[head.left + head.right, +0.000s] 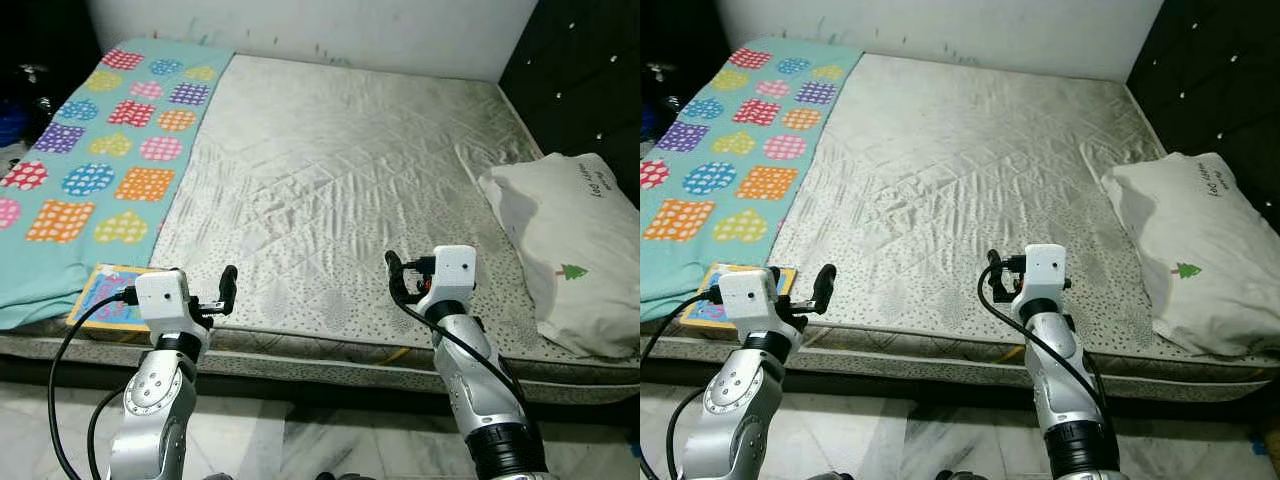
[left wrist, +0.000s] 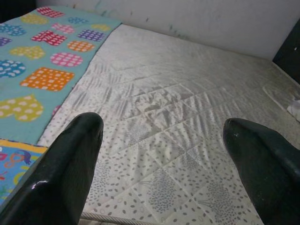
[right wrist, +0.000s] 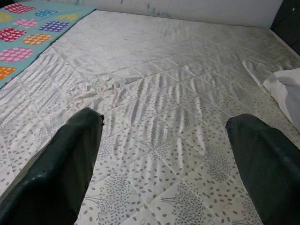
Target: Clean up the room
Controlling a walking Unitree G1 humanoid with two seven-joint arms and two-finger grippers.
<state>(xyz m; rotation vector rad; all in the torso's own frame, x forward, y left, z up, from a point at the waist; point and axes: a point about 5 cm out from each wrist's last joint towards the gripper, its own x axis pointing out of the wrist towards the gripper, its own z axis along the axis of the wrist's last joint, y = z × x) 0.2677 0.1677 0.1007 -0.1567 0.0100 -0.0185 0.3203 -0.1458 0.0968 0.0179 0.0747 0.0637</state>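
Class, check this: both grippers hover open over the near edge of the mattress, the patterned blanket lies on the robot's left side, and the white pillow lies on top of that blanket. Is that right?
Not quite. The white pillow lies on the bare mattress at the robot's right, apart from the patterned blanket, as the left eye view shows. The left gripper and right gripper do hover open at the near edge.

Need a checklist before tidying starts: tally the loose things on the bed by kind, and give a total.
Blanket, teal with coloured patches: 1
Pillow, white: 1
Picture book, at the mattress edge near the left gripper: 1
Total: 3
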